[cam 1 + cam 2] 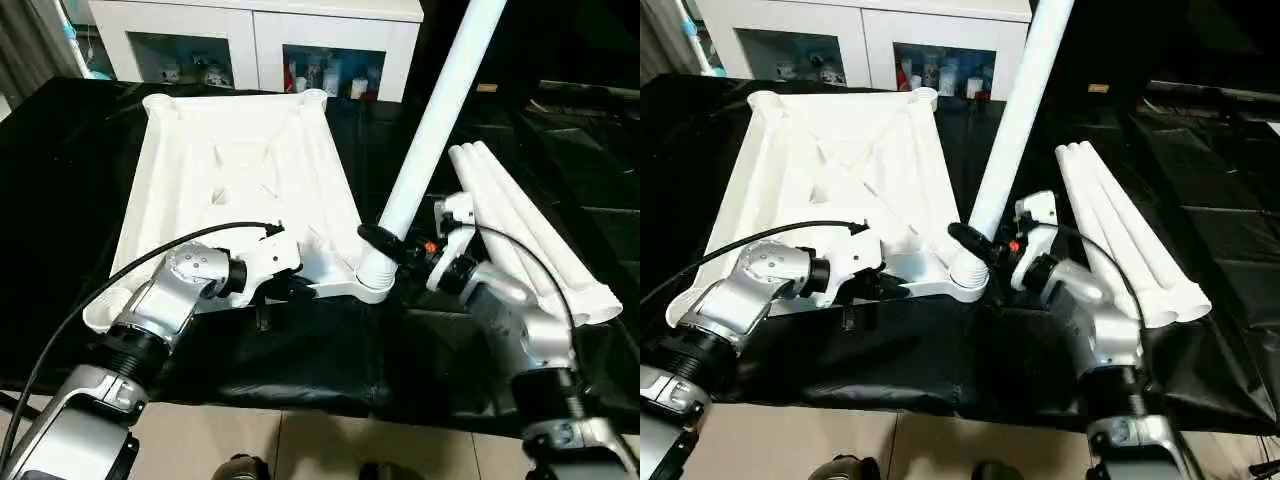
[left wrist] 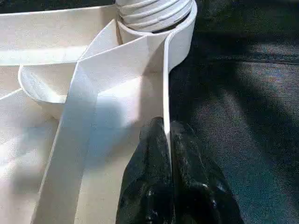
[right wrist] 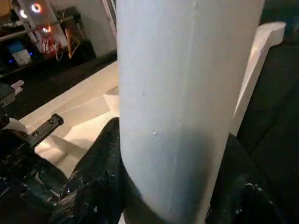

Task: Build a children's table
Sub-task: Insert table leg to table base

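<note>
Inverted table top (image 1: 240,170) on black-draped table (image 1: 300,360); leg (image 1: 430,130) upright in near corner socket (image 1: 375,275), three spare legs (image 1: 530,230) beside. Probably light, stiff, slippery plastic; best gripped low. Left gripper (image 2: 167,140) pinched shut on the top's thin rim; right gripper (image 1: 395,245) closed around the leg's base.
</note>
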Motion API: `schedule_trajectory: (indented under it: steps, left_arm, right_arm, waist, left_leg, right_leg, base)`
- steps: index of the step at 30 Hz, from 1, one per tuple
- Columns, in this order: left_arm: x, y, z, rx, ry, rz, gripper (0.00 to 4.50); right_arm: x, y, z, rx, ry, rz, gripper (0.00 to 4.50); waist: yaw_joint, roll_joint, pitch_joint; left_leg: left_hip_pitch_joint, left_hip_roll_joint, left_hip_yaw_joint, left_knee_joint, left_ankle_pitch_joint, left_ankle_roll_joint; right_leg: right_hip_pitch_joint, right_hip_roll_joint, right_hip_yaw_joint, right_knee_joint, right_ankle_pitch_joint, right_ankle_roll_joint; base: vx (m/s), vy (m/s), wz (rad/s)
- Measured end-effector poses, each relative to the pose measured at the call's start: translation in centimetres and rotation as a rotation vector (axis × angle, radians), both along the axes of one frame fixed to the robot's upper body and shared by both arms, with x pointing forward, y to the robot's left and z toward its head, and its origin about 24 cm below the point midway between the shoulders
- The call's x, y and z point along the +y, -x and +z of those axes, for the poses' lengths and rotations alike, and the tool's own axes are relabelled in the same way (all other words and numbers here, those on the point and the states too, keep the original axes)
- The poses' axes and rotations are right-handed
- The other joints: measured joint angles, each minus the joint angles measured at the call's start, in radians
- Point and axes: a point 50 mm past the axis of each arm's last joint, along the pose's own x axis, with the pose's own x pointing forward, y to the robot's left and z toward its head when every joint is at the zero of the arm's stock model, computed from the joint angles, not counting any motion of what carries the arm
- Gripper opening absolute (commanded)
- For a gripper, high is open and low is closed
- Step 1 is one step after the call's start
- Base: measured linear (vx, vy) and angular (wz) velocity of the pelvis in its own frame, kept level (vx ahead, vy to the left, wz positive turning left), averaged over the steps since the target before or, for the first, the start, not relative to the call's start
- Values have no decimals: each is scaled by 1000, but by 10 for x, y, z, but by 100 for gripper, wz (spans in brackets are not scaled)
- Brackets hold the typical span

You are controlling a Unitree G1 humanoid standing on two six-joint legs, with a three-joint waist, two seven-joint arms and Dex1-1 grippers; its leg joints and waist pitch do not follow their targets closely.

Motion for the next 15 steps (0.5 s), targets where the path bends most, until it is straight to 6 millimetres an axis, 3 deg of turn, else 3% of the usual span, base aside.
schedule_trajectory:
  steps: [15]
  left_arm:
    - [-2,-4,1,-5,8,1,0]
  right_arm:
    - [1,12,-7,-148,26,-60,185]
  waist:
    - [4,13,7]
  left_leg:
    - [0,-6,0,-23,0,0]
  right_leg:
    - [0,0,2,-22,0,0]
  base:
    - [0,0,0]
